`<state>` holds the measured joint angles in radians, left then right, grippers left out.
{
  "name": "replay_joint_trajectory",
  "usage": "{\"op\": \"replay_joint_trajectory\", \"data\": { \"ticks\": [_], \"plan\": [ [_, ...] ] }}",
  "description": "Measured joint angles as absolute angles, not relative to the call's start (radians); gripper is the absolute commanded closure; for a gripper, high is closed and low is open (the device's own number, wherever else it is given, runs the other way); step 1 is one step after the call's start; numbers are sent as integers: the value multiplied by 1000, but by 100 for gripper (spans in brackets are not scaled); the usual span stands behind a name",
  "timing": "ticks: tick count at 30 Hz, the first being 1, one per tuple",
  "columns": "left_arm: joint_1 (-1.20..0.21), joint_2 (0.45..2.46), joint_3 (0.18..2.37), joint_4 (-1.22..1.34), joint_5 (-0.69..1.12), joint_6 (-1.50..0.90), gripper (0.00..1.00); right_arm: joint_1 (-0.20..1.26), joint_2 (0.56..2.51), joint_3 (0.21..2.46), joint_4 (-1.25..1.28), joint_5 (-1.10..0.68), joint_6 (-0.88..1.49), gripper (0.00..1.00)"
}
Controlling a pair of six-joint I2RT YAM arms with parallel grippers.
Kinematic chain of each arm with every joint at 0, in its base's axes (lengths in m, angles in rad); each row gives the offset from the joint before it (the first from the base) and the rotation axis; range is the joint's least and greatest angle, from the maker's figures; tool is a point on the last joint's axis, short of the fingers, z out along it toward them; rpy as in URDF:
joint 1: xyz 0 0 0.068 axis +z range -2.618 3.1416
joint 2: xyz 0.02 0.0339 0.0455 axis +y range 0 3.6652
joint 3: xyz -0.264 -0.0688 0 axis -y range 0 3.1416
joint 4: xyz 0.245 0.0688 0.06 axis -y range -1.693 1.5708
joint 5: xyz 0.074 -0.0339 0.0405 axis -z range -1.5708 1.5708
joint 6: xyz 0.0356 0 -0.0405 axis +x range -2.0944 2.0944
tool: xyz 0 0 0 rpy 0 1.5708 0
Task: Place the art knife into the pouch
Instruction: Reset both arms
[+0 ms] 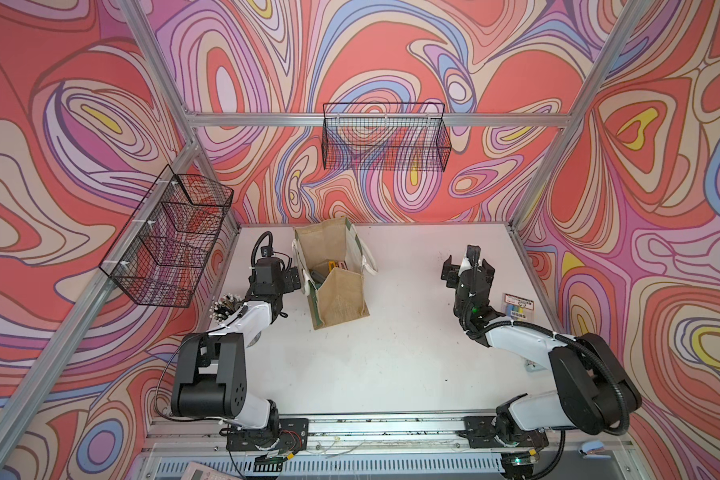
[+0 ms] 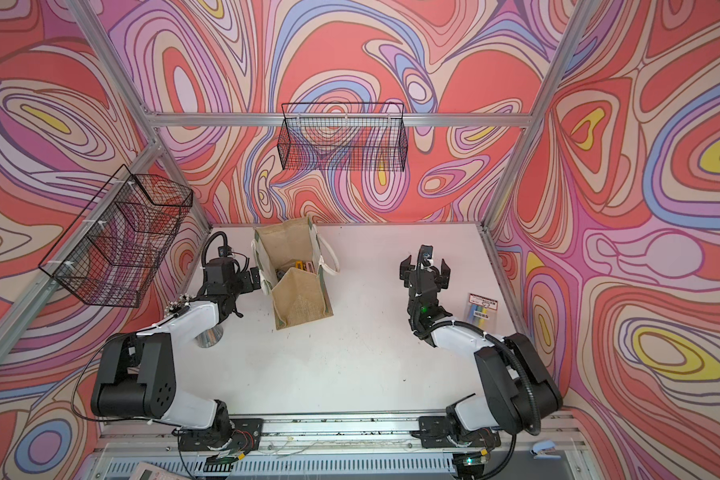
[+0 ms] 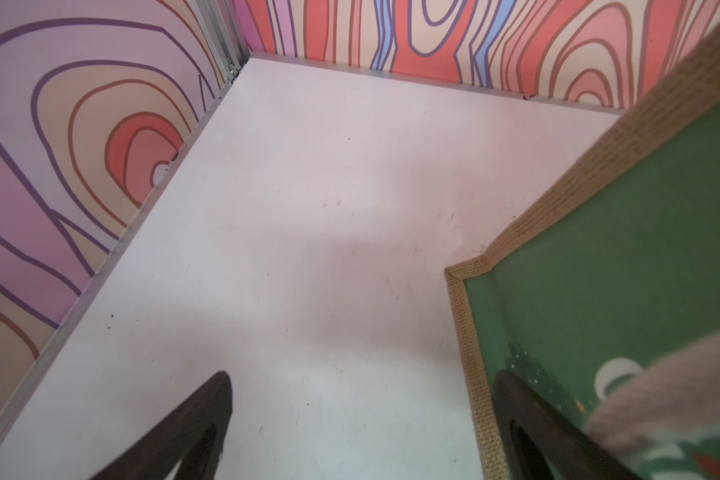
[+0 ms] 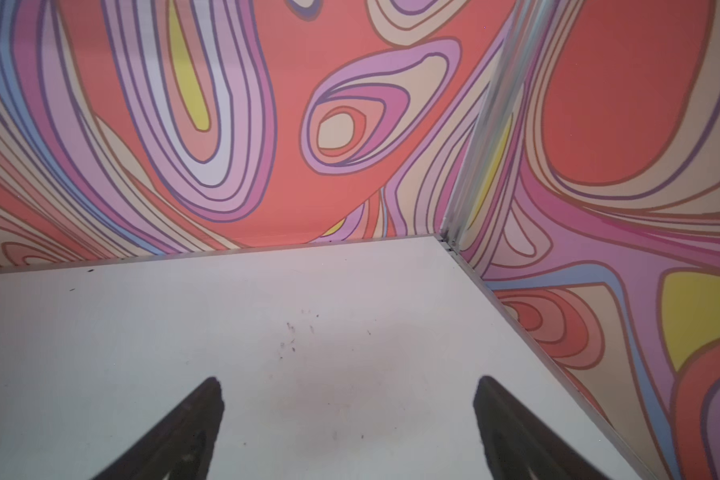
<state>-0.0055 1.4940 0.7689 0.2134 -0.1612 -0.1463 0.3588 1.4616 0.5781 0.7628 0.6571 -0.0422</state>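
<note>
The pouch (image 1: pixel 336 286) (image 2: pixel 296 293) stands open on the white table, left of centre, tan jute with a green panel (image 3: pixel 620 249) and white rope handles. Small items lie inside it, one of them yellow (image 1: pixel 332 264); I cannot tell which is the art knife. My left gripper (image 1: pixel 294 279) (image 2: pixel 255 279) (image 3: pixel 364 376) hangs open and empty just left of the pouch, one finger beside its green side. My right gripper (image 1: pixel 468 270) (image 2: pixel 425 272) (image 4: pixel 349 379) is open and empty over bare table at the right.
Black wire baskets hang on the back wall (image 1: pixel 385 137) and the left wall (image 1: pixel 169 241). A metal cup of pencils (image 2: pixel 208 336) stands under the left arm. A blister pack (image 1: pixel 518 307) lies near the table's right edge. Walls enclose three sides.
</note>
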Motion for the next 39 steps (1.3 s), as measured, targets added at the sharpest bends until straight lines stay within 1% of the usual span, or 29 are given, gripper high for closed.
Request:
{"op": "replay_joint_trajectory", "data": {
  "ticks": [2,4,9,13,18,20,25,30,39],
  "plan": [
    [-5,1494,750,237,-163,-126,0,353,1500,528,878,683,-83,2],
    [-5,1485,712,275,-161,-112,0,346,1517,480,937,698,-106,2],
    [-5,1472,517,488,-133,-88,0,271,1460,401,932,661,-54,2],
    [-5,1501,416,606,-98,-70,0,204,1476,375,987,648,-32,2],
    [-5,1510,401,732,-69,-56,0,160,1615,367,1078,630,-4,2],
    [-5,1518,390,790,-60,-54,0,150,1650,369,1058,604,6,2],
    [-5,1530,373,836,-57,-54,0,111,1665,424,996,465,14,2],
    [-5,1530,351,889,-84,-59,0,38,1706,463,977,307,34,2],
    [-7,1531,336,909,-138,-64,0,29,1717,461,970,238,43,2]
  ]
}}
